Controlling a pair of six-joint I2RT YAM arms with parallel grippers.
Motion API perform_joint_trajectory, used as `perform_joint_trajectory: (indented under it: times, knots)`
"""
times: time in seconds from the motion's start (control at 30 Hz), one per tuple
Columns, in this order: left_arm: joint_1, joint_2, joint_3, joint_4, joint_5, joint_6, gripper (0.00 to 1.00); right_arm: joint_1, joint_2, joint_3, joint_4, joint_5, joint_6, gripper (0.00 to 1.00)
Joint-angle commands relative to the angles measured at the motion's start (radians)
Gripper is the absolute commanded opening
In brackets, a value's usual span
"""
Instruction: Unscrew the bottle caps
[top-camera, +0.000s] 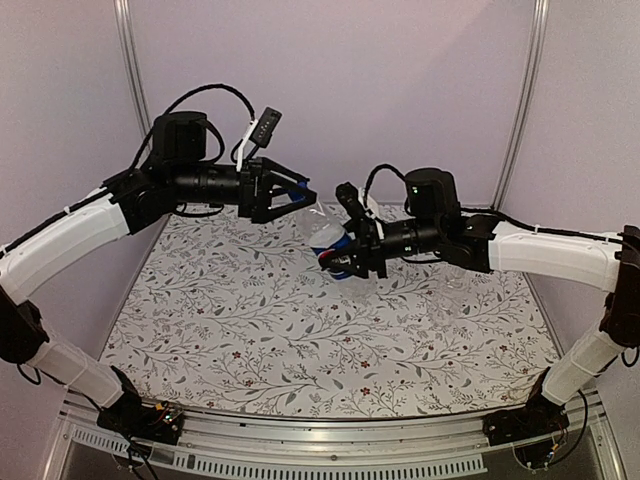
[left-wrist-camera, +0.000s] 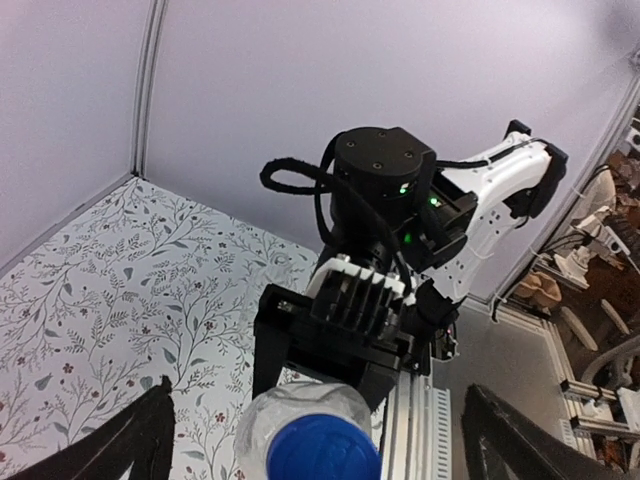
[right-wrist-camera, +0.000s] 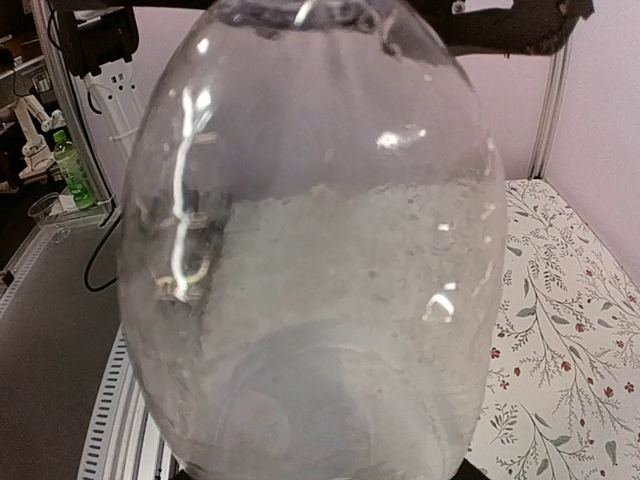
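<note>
My right gripper (top-camera: 345, 262) is shut on the clear bottle (top-camera: 322, 235) at its blue label band and holds it tilted above the table, neck toward the left arm. The bottle's clear body fills the right wrist view (right-wrist-camera: 310, 280) and hides the right fingers there. The bright blue cap (top-camera: 296, 186) sits on the neck. In the left wrist view the cap (left-wrist-camera: 325, 452) lies between the two fingers of my left gripper (left-wrist-camera: 318, 400). Those fingers stand wide apart and do not touch it. The plain bottle and the whitish cap do not clearly show.
The floral table cloth (top-camera: 300, 330) covers the table below both arms. Pale walls and two metal posts (top-camera: 130, 60) close the back. A metal rail (top-camera: 330, 430) runs along the near edge between the arm bases. Shelves and clutter stand beyond the table (left-wrist-camera: 600, 260).
</note>
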Motion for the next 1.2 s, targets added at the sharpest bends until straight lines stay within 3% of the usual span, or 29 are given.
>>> perform_joint_trajectory:
  times: [0.0,0.17,0.47,0.77,1.17]
  knots:
    - [0.019,-0.044,-0.038,0.144,0.121,0.040,1.00,0.002,-0.027,-0.004,0.046,-0.119,0.038,0.43]
    - [0.023,-0.053,-0.082,0.297,0.224,0.057,0.97,0.002,-0.017,-0.019,0.123,-0.211,0.104,0.43]
    - [0.034,-0.034,-0.132,0.529,0.342,-0.072,0.66,0.002,-0.002,-0.022,0.186,-0.338,0.215,0.42]
    - [0.031,-0.003,-0.126,0.560,0.373,-0.115,0.44,0.002,-0.014,-0.035,0.185,-0.340,0.224,0.41]
    - [0.018,0.002,-0.132,0.517,0.369,-0.090,0.29,0.002,-0.010,-0.027,0.185,-0.323,0.231,0.40]
